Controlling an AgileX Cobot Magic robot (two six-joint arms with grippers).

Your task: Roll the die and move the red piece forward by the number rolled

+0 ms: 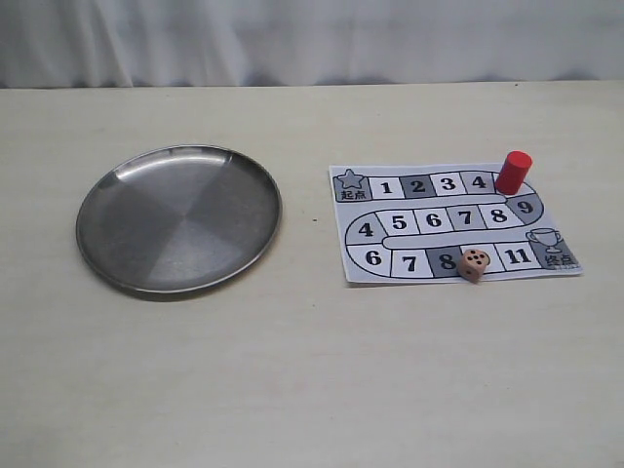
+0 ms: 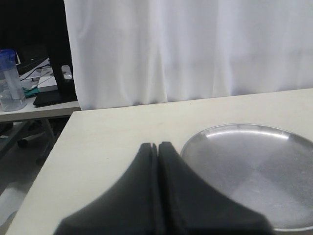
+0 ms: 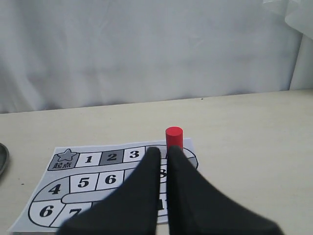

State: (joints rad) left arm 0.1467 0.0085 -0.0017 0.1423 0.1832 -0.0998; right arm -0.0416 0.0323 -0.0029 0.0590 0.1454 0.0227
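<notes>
Jaws on the left arm are clenched, the two dark pads pressed flat together with nothing between them. They hang over the pale worktop (image 1: 312,380), and the rim of a round steel plate (image 1: 117,180) lies just ahead of them. The plate sits flat on the left half of the worktop, well apart from the paper game board (image 1: 363,257) to its right, a sheet printed with a winding track of numbered squares.

On the board's near row, between squares 8 and 11, rests the die (image 1: 475,264), a tan cube with dark pips on top, at the sheet's near edge. The red piece (image 1: 512,172) stands upright at the board's far right corner, just beside square 4 and above square 9.

On the right arm the jaws are all but clenched, with only a thin slit between them, and grasp nothing. They hang short of the board, with the red piece well beyond their tips.
</notes>
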